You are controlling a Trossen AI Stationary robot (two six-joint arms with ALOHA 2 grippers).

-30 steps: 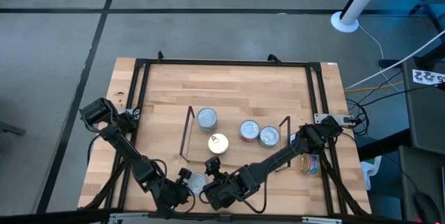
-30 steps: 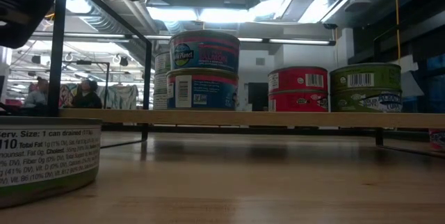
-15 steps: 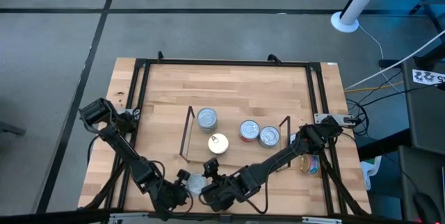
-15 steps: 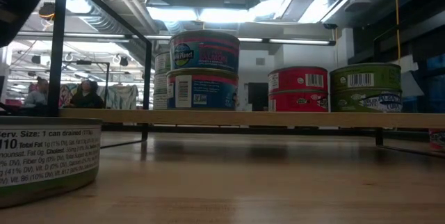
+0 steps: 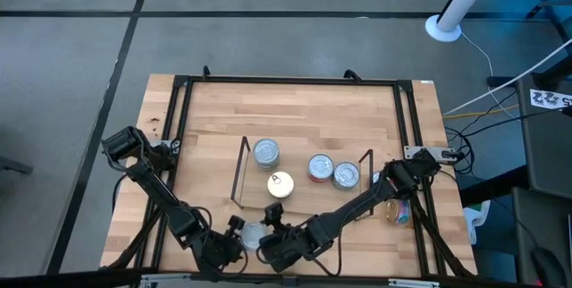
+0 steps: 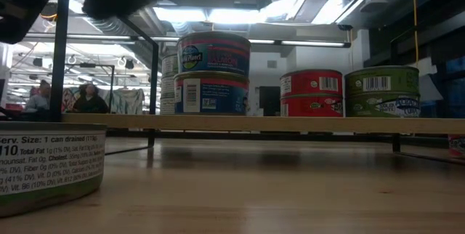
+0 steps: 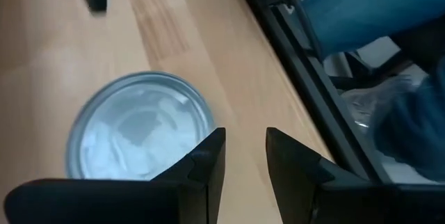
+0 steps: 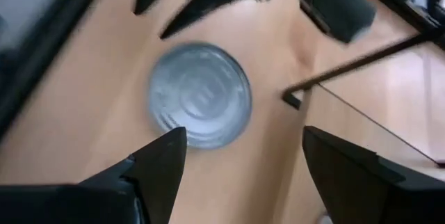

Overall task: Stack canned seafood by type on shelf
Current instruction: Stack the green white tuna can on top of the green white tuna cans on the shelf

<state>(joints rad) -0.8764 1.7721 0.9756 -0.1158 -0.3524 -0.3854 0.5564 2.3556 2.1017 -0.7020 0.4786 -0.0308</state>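
A loose silver-topped tin (image 5: 253, 234) stands flat on the table near the front edge, left of centre. It shows large in the low view (image 6: 47, 165). My left gripper (image 5: 234, 236) is just left of it, its fingers narrowly apart (image 7: 243, 175) with only bare wood between them. My right gripper (image 5: 271, 234) hovers just right of the tin, wide open (image 8: 243, 161), touching nothing. The shelf (image 6: 290, 123) carries a blue-labelled stack (image 6: 213, 74), a red stack (image 6: 311, 92), a green stack (image 6: 381, 89) and a gold-topped tin (image 5: 280, 184).
Another tin with a colourful label (image 5: 399, 209) lies right of the shelf beside the right arm. The shelf's black wire uprights (image 5: 239, 173) stand close behind both grippers. A black frame (image 5: 179, 109) borders the tabletop. People show in the room beyond (image 6: 87, 97).
My right gripper has tipped slightly over the loose tin, and its dark shape shifts at the top of the low view. Its fingers stay wide apart. The tin and the tins on the shelf have stayed put.
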